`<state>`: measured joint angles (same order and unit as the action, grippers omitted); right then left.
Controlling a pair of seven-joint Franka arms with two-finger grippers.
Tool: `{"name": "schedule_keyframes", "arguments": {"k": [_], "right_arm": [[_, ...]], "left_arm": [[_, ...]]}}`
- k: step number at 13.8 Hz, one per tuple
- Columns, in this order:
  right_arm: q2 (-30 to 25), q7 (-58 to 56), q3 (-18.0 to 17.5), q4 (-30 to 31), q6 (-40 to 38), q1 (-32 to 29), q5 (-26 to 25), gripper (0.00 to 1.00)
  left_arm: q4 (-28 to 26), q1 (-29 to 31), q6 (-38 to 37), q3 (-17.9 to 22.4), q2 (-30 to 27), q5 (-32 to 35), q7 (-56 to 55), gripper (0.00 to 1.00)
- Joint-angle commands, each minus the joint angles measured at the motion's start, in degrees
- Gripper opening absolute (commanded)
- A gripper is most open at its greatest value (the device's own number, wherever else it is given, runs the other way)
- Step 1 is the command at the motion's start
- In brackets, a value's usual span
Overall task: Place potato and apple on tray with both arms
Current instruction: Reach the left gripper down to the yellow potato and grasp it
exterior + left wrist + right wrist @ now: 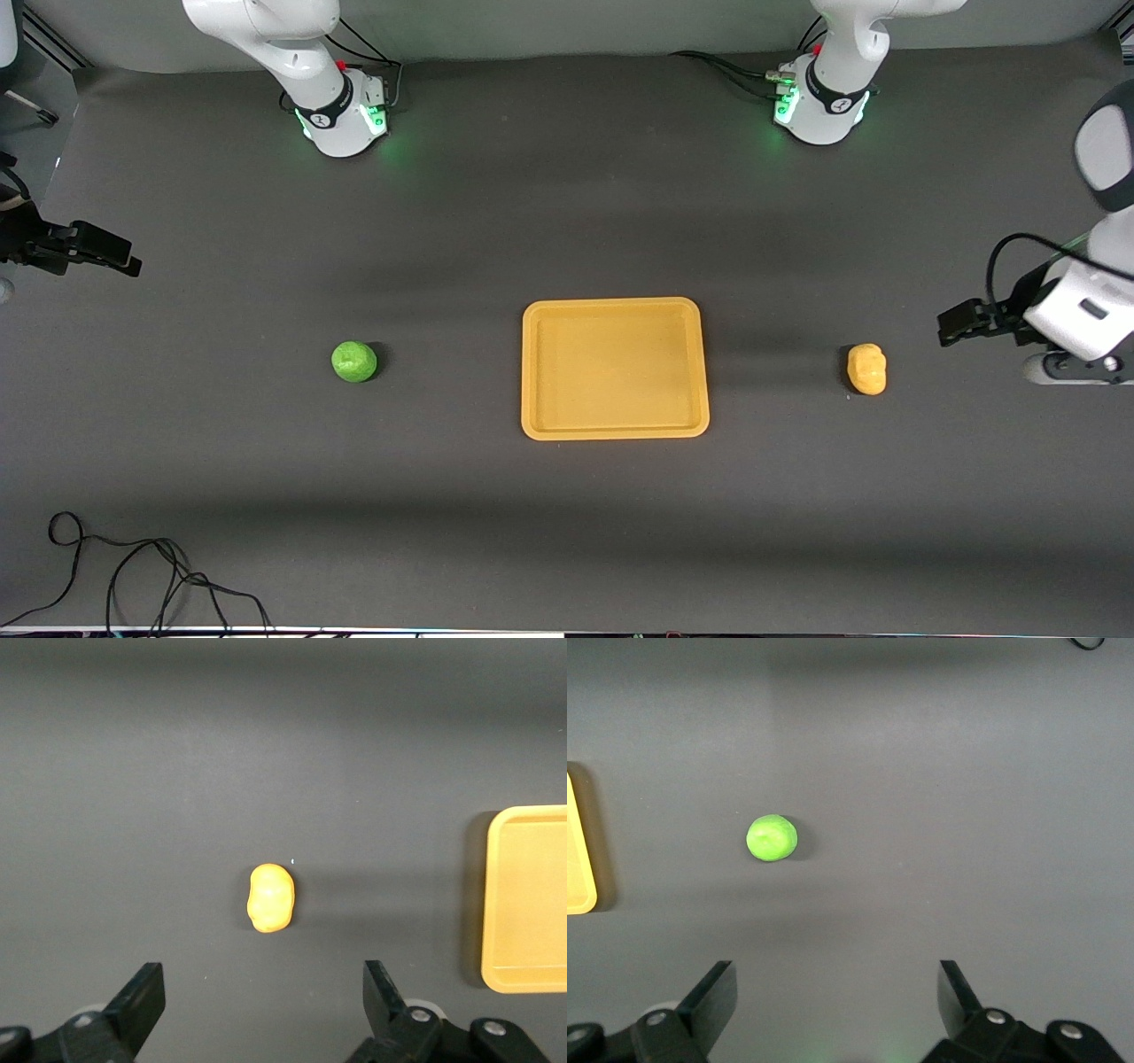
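Note:
The orange-yellow tray [615,368] lies empty in the middle of the table. The green apple [354,361] rests on the mat beside it toward the right arm's end. The yellow potato [866,369] rests on the mat toward the left arm's end. My left gripper [946,324] hangs open and empty over the mat at the left arm's end; its wrist view shows the potato [271,897] and a tray edge [532,899] past the open gripper [263,974]. My right gripper [124,254] hangs open and empty over the right arm's end; its wrist view shows the apple [772,837] past the open gripper [835,973].
The two arm bases [341,120] [819,111] stand along the table edge farthest from the front camera. Loose black cables [133,576] lie at the near edge toward the right arm's end. A sliver of the tray [578,859] shows in the right wrist view.

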<state>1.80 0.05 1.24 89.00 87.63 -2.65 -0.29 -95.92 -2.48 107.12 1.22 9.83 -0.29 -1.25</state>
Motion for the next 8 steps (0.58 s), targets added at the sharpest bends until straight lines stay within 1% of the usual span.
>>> {"name": "schedule_keyframes", "arguments": {"k": [1, 3, 6, 7, 8], "right_arm": [[-0.2, -0.7, 0.3, -1.0, -1.2, 0.5, 0.0, 1.0], [-0.1, -0.6, 0.5, -1.0, -1.2, 0.5, 0.1, 1.0], [-0.1, -0.4, 0.5, -1.0, -1.2, 0.5, 0.5, 1.0], [-0.1, -0.5, 0.6, -1.0, -1.2, 0.5, 0.6, 1.0], [-0.1, -0.7, 0.8, -1.0, -1.2, 0.5, 0.6, 1.0]], "left_arm": [[-8.7, 0.2, 7.7, 0.0, -1.6, 0.6, 0.3, 0.99], [-12.6, 0.3, 11.1, 0.0, -0.2, 0.6, 0.4, 0.99], [-14.7, 1.1, 14.1, 0.2, 2.8, 0.7, 0.9, 0.99], [-16.3, 1.2, 16.3, 0.2, 3.4, 0.7, 2.3, 0.99], [-19.0, 1.5, 21.1, 0.2, 3.7, 0.6, 3.6, 0.99]]}}
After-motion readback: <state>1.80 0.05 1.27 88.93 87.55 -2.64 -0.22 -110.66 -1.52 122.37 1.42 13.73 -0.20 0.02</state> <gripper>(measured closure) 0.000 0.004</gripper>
